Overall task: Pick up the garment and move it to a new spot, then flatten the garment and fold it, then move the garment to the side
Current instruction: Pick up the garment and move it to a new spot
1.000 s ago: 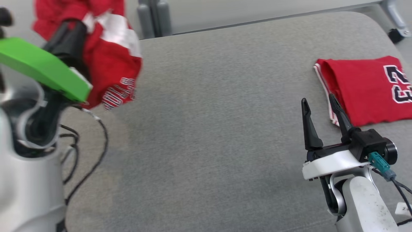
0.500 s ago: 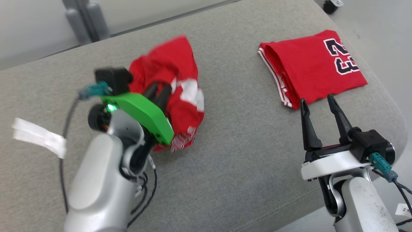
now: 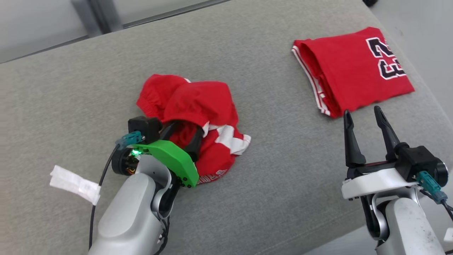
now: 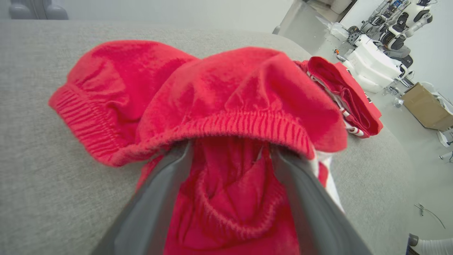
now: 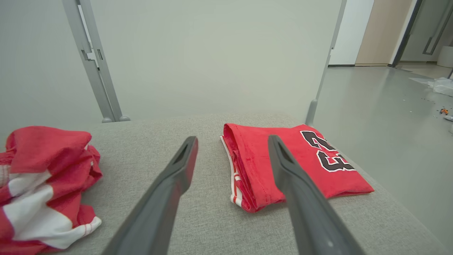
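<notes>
Left gripper point(image 3: 185, 132) sat near-left with its fingers spread apart, tips tucked under the waistband of the crumpled garment point(image 3: 198, 102), which lay mid-cushion point(image 3: 265, 177). Half a second before, it'd been pinching it shut. Right gripper point(image 3: 361, 110) hovered near-right, fingers wide too, just short of the folded jersey point(image 3: 354, 67) far right.

garment point(image 3: 198, 102): is showing red, with white panels and red-and-white lettering near one edge
jersey point(image 3: 354, 81): is showing red, carrying dark numerals outlined in white, with white striping along the side
surface point(image 3: 283, 184): is showing plain grey
cover point(image 3: 171, 161): is showing bright green
tape point(image 3: 74, 184): is showing white
</notes>
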### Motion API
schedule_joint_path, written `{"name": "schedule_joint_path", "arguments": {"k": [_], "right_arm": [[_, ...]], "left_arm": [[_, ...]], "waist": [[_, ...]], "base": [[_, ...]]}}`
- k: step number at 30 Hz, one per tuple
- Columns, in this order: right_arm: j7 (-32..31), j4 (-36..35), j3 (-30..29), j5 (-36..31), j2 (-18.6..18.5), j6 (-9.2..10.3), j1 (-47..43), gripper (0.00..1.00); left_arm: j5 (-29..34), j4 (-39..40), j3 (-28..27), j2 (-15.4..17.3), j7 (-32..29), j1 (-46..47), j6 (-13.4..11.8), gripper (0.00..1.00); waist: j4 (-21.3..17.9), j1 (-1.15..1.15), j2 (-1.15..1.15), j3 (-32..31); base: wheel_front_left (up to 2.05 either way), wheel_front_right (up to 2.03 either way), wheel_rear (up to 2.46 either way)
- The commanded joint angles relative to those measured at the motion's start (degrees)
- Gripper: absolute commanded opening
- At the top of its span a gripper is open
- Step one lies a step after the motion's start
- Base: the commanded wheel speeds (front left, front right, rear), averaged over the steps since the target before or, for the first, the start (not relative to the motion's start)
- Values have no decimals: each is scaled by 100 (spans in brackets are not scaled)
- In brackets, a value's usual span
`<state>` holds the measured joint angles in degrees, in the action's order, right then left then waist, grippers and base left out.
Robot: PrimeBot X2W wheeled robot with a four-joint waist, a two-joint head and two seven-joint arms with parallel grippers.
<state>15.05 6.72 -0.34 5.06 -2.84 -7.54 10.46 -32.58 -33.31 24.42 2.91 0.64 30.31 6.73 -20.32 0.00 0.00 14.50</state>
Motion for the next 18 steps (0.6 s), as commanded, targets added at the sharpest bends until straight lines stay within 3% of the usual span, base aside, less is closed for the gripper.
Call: {"name": "schedule_joint_path", "arguments": {"k": [1, 8, 18], "right_arm": [[16, -33, -74, -76, -11, 12, -102, 100], [16, -65, -345, -188, -13, 12, -249, 100], [16, -123, -684, -259, -49, 12, -518, 100]], "left_arm": [[-65, 58, 21, 14, 121, -149, 32, 100], [-205, 433, -223, 143, 744, -620, -61, 100], [-33, 682, -841, 400, 1437, -1149, -189, 100]], "waist": [[591, 0, 0, -319], [1322, 0, 0, -595], [1905, 0, 0, -876]], "base": [[0, 0, 0], [0, 0, 0], [0, 0, 0]]}}
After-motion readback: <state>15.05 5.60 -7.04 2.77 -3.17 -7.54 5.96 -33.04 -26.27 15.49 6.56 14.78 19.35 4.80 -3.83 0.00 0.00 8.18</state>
